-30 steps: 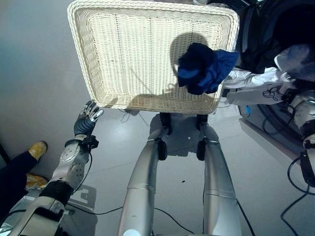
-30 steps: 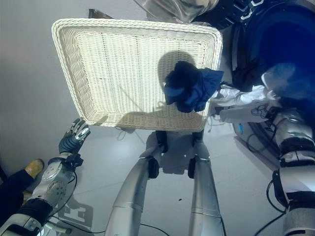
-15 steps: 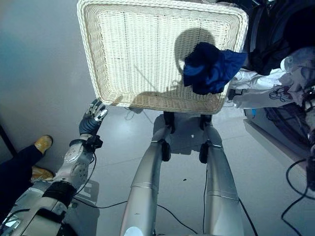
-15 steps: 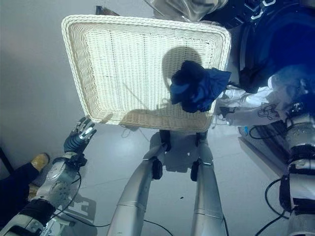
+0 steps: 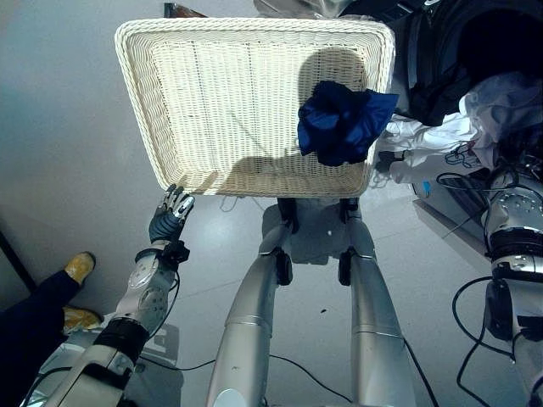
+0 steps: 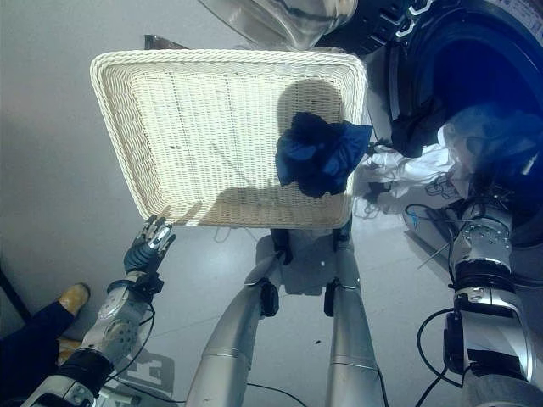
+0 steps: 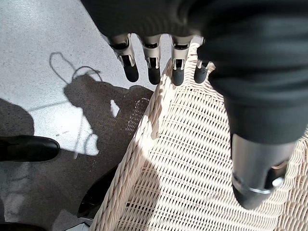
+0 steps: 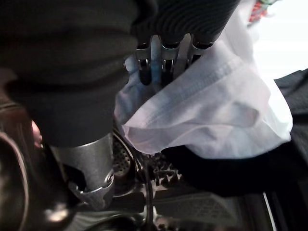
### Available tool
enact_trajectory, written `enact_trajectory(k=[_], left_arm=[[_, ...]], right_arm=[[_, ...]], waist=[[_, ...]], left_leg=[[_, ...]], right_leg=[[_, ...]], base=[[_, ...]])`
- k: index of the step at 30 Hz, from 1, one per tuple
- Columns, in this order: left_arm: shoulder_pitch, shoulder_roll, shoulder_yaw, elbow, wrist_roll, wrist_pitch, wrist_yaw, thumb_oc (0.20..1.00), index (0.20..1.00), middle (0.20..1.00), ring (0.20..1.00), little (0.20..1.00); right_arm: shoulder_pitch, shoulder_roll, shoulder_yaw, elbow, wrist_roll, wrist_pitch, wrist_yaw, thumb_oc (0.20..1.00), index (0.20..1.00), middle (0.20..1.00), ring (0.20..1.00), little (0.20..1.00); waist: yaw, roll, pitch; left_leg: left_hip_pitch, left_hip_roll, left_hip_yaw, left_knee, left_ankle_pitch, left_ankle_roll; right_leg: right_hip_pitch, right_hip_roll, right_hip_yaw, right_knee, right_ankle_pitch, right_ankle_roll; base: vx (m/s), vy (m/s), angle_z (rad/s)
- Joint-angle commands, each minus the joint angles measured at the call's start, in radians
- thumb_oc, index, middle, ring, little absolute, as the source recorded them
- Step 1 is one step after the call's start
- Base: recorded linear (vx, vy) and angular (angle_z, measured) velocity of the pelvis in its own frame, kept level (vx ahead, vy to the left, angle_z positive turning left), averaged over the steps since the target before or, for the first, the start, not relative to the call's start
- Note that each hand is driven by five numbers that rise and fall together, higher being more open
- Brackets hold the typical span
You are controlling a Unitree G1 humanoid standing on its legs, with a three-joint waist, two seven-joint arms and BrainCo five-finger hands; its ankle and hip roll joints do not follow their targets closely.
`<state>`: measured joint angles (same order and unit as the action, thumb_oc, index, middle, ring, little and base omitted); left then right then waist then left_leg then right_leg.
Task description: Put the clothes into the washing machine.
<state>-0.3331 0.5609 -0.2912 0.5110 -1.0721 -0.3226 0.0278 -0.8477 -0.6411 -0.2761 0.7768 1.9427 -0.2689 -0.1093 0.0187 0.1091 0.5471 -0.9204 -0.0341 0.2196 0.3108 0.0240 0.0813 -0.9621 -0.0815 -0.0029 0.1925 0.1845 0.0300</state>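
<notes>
A cream wicker basket (image 5: 254, 23) lies on the floor ahead, with a dark blue garment (image 5: 339, 123) bunched against its right wall. To the right is the washing machine's round opening (image 6: 496, 76), with dark clothes (image 5: 441, 85) inside. A white garment (image 5: 496, 102) hangs from the opening, its tail (image 5: 424, 157) trailing towards the basket. My right hand (image 8: 163, 55) is at the opening, fingers spread open at this white cloth (image 8: 216, 106). My left hand (image 5: 170, 216) is open just off the basket's near left corner, its straight fingers (image 7: 151, 67) over the rim (image 7: 159, 101).
A person's yellow shoe (image 5: 78, 267) and dark trouser leg (image 5: 25, 318) are at the lower left, close to my left arm. A black part of my own legs shows beside the basket. A clear plastic shape (image 6: 288, 17) sits beyond the basket's far edge.
The right hand has lifted the white garment further up into the machine's opening, and more of the cloth is bunched there. The camera shifted. The left hand stays by the basket's corner.
</notes>
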Motion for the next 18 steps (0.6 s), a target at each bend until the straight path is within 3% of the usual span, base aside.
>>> enact_trajectory(k=[1, 2, 4, 5, 8, 9, 11, 12, 15, 18], left_arm=[[0.023, -0.054, 0.001, -0.045, 0.056, -0.023, -0.043, 1.0, 1.0, 1.0, 1.0, 1.0], [0.023, -0.059, -0.003, -0.043, 0.058, -0.026, -0.042, 1.0, 1.0, 1.0, 1.0, 1.0], [0.024, -0.062, -0.007, -0.047, 0.054, -0.026, -0.037, 1.0, 1.0, 1.0, 1.0, 1.0], [0.023, -0.071, -0.014, -0.049, 0.054, -0.027, -0.031, 1.0, 1.0, 1.0, 1.0, 1.0], [0.02, -0.099, -0.021, -0.05, 0.063, -0.031, -0.017, 1.0, 1.0, 1.0, 1.0, 1.0], [0.022, -0.119, -0.025, -0.054, 0.072, -0.037, -0.007, 1.0, 1.0, 1.0, 1.0, 1.0], [0.033, -0.135, -0.025, -0.056, 0.077, -0.046, -0.006, 1.0, 1.0, 1.0, 1.0, 1.0], [0.052, -0.178, -0.031, -0.063, 0.095, -0.065, 0.006, 1.0, 1.0, 1.0, 1.0, 1.0], [0.076, -0.224, -0.041, -0.07, 0.112, -0.089, 0.012, 1.0, 1.0, 1.0, 1.0, 1.0], [0.103, -0.281, -0.062, -0.074, 0.136, -0.128, 0.024, 1.0, 1.0, 1.0, 1.0, 1.0]], right_arm=[[0.111, -0.041, 0.001, -0.071, 0.03, -0.111, 0.008, 1.0, 1.0, 1.0, 1.0, 1.0], [0.113, -0.035, -0.003, -0.098, 0.03, -0.197, -0.026, 1.0, 1.0, 1.0, 1.0, 1.0], [0.114, -0.034, -0.001, -0.106, 0.03, -0.242, -0.043, 1.0, 1.0, 1.0, 1.0, 1.0], [0.115, -0.029, 0.002, -0.114, 0.03, -0.322, -0.062, 1.0, 1.0, 1.0, 1.0, 1.0], [0.132, 0.007, 0.016, -0.171, -0.169, -0.444, -0.168, 1.0, 1.0, 1.0, 1.0, 1.0], [0.154, 0.042, 0.034, -0.218, -0.303, -0.492, -0.241, 1.0, 1.0, 1.0, 1.0, 1.0], [0.19, 0.067, 0.046, -0.273, -0.466, -0.527, -0.354, 1.0, 1.0, 1.0, 1.0, 1.0], [0.249, 0.122, 0.072, -0.352, -0.717, -0.569, -0.505, 1.0, 1.0, 1.0, 1.0, 1.0], [0.319, 0.172, 0.103, -0.419, -0.932, -0.581, -0.622, 1.0, 1.0, 1.0, 1.0, 1.0], [0.399, 0.229, 0.155, -0.467, -1.048, -0.609, -0.663, 1.0, 1.0, 1.0, 1.0, 1.0]], waist=[[-0.047, 0.1, -0.027], [-0.05, 0.098, -0.027], [-0.052, 0.098, -0.027], [-0.054, 0.1, -0.027], [-0.061, 0.105, -0.027], [-0.064, 0.109, -0.027], [-0.07, 0.112, -0.027], [-0.079, 0.121, -0.027], [-0.09, 0.133, -0.027], [-0.104, 0.15, -0.027]], left_leg=[[0.043, -0.003, -0.091, -0.193, 0.089, -0.12], [0.049, -0.003, -0.088, -0.195, 0.088, -0.119], [0.052, -0.004, -0.087, -0.194, 0.086, -0.118], [0.056, -0.006, -0.084, -0.191, 0.084, -0.116], [0.057, -0.01, -0.079, -0.184, 0.082, -0.114], [0.056, -0.011, -0.077, -0.181, 0.082, -0.113], [0.055, -0.012, -0.072, -0.178, 0.083, -0.112], [0.055, -0.014, -0.063, -0.177, 0.086, -0.111], [0.057, -0.014, -0.048, -0.176, 0.09, -0.113], [0.057, -0.016, -0.031, -0.174, 0.094, -0.114]], right_leg=[[0.004, 0.057, -0.058, 0.109, -0.154, 0.043], [0.009, 0.058, -0.057, 0.104, -0.15, 0.045], [0.012, 0.058, -0.055, 0.102, -0.148, 0.045], [0.014, 0.058, -0.052, 0.099, -0.146, 0.046], [0.015, 0.055, -0.047, 0.096, -0.145, 0.044], [0.013, 0.057, -0.043, 0.099, -0.148, 0.042], [0.011, 0.058, -0.038, 0.101, -0.15, 0.039], [0.007, 0.061, -0.026, 0.104, -0.155, 0.035], [0.006, 0.06, -0.015, 0.108, -0.162, 0.032], [0.002, 0.056, 0.001, 0.109, -0.167, 0.029]], base=[[-0.02, 0.038, -0.05], [-0.02, 0.047, -0.05], [-0.01, 0.047, -0.04], [-0.02, 0.061, -0.04], [-0.02, 0.07, -0.05], [-0.02, 0.09, -0.06], [-0.01, 0.119, -0.05], [-0.01, 0.145, -0.04], [-0.01, 0.147, -0.11], [0.0, 0.129, -0.12]])
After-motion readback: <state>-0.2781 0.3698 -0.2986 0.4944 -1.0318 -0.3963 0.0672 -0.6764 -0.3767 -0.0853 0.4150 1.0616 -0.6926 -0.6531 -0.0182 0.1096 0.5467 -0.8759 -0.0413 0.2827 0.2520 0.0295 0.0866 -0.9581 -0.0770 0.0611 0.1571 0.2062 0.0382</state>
